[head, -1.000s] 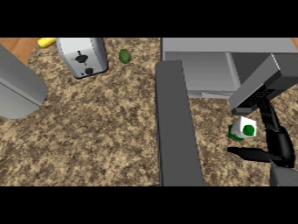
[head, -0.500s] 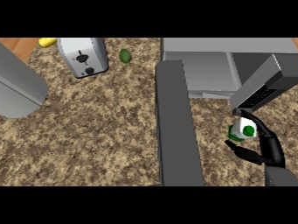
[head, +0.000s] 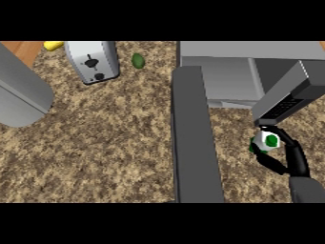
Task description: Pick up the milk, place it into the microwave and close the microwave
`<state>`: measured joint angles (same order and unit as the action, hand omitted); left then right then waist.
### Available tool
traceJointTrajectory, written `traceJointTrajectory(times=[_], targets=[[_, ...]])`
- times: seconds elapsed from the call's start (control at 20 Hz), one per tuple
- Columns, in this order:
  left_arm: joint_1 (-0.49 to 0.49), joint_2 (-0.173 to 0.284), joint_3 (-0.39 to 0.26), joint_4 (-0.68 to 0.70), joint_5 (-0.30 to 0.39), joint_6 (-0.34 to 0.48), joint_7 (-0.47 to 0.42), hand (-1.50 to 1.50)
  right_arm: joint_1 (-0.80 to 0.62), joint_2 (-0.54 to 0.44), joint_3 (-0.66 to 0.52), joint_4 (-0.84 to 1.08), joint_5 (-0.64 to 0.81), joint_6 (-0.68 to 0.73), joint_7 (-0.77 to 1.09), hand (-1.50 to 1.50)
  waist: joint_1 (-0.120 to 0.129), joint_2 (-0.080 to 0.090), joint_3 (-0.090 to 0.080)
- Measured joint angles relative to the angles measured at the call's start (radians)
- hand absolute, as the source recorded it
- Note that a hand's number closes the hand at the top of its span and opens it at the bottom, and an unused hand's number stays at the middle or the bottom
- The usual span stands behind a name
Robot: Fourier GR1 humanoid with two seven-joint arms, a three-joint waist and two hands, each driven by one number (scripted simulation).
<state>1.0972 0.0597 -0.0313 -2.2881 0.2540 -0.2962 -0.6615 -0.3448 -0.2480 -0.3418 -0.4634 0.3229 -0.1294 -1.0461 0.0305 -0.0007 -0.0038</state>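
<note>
The milk (head: 268, 139) is a small white carton with a green mark. It stands on the speckled counter just in front of the microwave (head: 221, 71), below its dark button panel (head: 291, 97). My right hand (head: 291, 159) comes in from the lower right and curls round the carton, fingers round its far side and thumb across its near left. The microwave's door (head: 195, 138) stands open as a long dark grey slab reaching toward me, left of the carton. My left hand does not show.
A silver toaster (head: 92, 61) stands at the back left, with a green lime-like item (head: 137, 60) beside it and a yellow thing (head: 52, 45) at the far edge. A bulky grey object (head: 10, 90) fills the left edge. Bare counter (head: 101, 152) lies between it and the door.
My right hand has moved up to the milk and its fingers have curled round the carton. The carton itself stands where it was.
</note>
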Motion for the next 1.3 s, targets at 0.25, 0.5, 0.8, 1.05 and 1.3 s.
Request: traceJointTrajectory(times=[0.25,0.5,0.8,1.05,1.3], targets=[[0.016,0.009,0.023,0.011,0.014,-0.038,-0.026,-1.50,-0.052,-0.018,-0.005,0.079,0.027,-0.049,-0.009,1.50,0.009,-0.001,-0.001],[-0.010,0.003,0.021,0.024,0.015,-0.040,-0.010,-1.50,-0.110,-0.002,0.018,0.132,0.077,-0.110,-0.008,1.50,0.013,0.003,-0.003],[-0.015,0.008,0.042,0.042,0.038,-0.062,-0.013,-1.50,-0.161,0.019,0.036,0.180,0.104,-0.111,-0.027,1.50,0.017,0.007,0.001],[-0.013,0.011,0.062,0.071,0.053,-0.088,-0.029,-1.50,-0.182,0.050,0.049,0.182,0.107,-0.082,-0.055,1.50,0.010,0.008,0.003],[-0.016,-0.001,0.066,0.066,0.059,-0.081,-0.011,-1.50,-0.209,0.080,0.087,0.149,0.108,-0.007,-0.052,1.50,-0.007,0.003,0.004]])
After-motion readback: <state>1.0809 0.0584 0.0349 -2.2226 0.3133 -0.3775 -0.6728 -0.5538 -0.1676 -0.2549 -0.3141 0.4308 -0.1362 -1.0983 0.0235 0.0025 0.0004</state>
